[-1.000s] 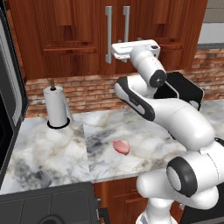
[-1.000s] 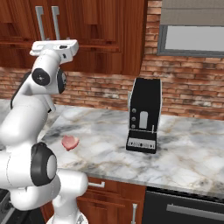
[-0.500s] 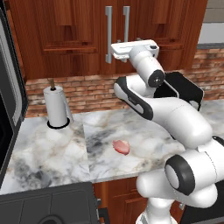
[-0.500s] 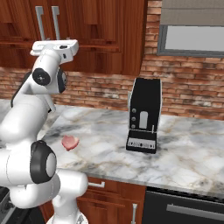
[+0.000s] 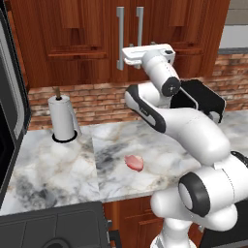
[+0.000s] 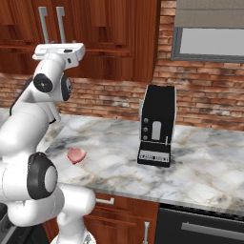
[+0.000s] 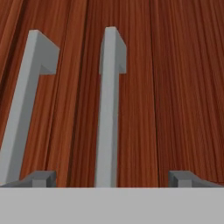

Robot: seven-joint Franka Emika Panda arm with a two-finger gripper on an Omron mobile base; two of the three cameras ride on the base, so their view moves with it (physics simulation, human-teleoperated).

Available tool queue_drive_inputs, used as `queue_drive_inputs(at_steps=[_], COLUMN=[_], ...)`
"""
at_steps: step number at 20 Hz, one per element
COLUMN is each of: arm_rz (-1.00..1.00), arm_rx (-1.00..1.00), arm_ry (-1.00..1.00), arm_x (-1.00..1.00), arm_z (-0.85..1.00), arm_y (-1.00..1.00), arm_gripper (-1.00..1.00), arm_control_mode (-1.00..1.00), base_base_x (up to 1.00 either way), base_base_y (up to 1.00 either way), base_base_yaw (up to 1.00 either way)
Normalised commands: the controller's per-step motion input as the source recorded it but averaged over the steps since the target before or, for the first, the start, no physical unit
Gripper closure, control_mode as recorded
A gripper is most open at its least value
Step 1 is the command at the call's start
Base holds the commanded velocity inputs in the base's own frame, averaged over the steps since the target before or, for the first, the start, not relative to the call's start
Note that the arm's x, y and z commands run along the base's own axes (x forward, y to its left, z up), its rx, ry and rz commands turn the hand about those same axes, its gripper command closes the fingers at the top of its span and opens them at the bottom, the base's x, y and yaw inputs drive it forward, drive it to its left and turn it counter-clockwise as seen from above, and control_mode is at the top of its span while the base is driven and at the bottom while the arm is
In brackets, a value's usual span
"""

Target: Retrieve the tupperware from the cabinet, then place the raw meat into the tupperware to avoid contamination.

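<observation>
Between the spread, empty gripper (image 7: 111, 178) fingertips, one cabinet (image 7: 175, 87) bar handle (image 7: 109, 109) runs 6-to-12 o'clock. Raw meat (image 5: 134, 162) lies flat on the counter (image 5: 58, 164).

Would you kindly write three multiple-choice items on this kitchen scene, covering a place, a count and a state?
1. Where does the raw meat lie?
A. on the marble counter
B. inside the cabinet
C. on the coffee machine

2. How many silver bar handles does the hand view show?
A. one
B. two
C. four

3. How stands the gripper?
A. shut on the meat
B. shut, empty
C. open before the cabinet

Key: 1 A, pink slab on bare marble; 2 B, two upright bars; 3 C, fingertips wide apart, one handle between them.
</observation>
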Motion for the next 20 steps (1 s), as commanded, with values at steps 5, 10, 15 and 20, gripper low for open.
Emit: queue_drive_inputs(at_steps=[5,10,15,20], arm_rz=[-0.04,-0.04,-0.02,-0.02], arm_rx=[0.0,0.0,0.0,0.0], arm_ry=[0.0,0.0,0.0,0.0], arm_x=[0.23,0.27,0.32,0.33], arm_z=[-0.06,-0.08,-0.11,-0.13], arm_y=[0.25,0.22,0.13,0.12], arm_gripper=[-1.0,-1.0,-1.0,-1.0], arm_control_mode=[-1.0,-1.0,-1.0,-1.0], base_base_x=[0.0,0.0,0.0,0.0], base_base_y=[0.0,0.0,0.0,0.0], base_base_yaw=[0.0,0.0,0.0,0.0])
